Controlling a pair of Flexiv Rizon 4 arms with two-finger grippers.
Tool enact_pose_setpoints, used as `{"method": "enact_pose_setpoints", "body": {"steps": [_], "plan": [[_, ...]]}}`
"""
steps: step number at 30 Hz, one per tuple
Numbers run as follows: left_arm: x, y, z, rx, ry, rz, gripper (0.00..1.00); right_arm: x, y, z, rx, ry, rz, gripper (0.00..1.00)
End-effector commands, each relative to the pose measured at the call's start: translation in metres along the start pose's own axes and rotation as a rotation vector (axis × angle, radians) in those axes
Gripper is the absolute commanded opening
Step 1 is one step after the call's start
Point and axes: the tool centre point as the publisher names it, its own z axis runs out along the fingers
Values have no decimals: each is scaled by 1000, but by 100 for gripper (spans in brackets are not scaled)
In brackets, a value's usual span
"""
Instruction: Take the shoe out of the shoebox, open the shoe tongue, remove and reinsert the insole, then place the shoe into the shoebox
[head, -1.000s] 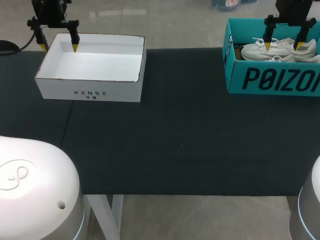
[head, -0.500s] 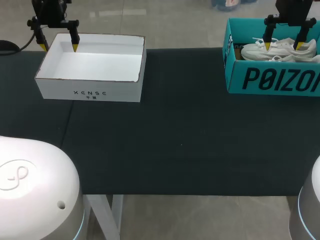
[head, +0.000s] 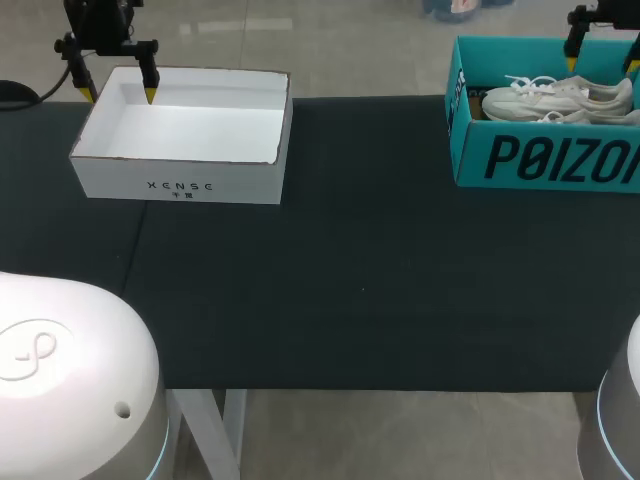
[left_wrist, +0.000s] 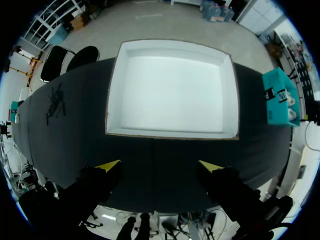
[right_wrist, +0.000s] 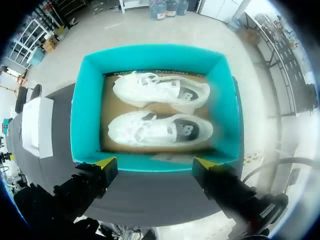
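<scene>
Shoes: two inside teal shoebox | left tool released by white box | right tool released

A white box (low-walled, open-topped) rests on the dark table, just ahead of the left gripper, below its fingertips.

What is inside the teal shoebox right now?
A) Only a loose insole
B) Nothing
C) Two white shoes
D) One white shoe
C: the right wrist view shows two white shoes lying side by side inside the teal shoebox, with the right claw open and holding nothing.
</scene>
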Motion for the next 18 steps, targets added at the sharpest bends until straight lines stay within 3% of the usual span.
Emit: {"method": "enact_pose_setpoints", "body": {"steps": [1,14,18], "plan": [[0,0,-1,-1,-1,0,100,3,39,0,78,-23,21,100],[0,0,-1,-1,-1,0,100,3,39,0,78,-23,21,100],[0,0,-1,-1,-1,0,100,-3,26,21,16,-88,64,100]]}}
